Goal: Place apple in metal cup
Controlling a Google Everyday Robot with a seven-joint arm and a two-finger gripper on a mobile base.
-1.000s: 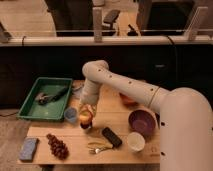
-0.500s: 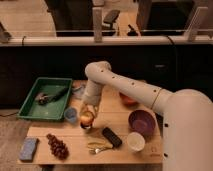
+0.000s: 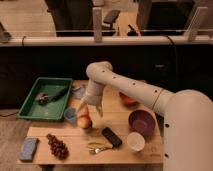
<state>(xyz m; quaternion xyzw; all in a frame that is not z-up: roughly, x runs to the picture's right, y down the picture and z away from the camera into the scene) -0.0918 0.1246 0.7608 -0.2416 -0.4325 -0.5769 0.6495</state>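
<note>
Two-finger gripper low over left-middle of light wooden table, fingers spread apart, gripping nothing. Small round yellow-orange apple right below, between the fingertips, just beside pale blue-grey small cup. Small dark metal cup not made out apart from the fruit; cannot tell if apple sits in it. Green plastic tray further left; purple bowl and white cup well apart, right.

- Pincer hangs just above the apple, mid-worktop.
- Small cup sits just left of the apple, with the tray behind-left.
- Grapes lie front-left and the bowl right.
</note>
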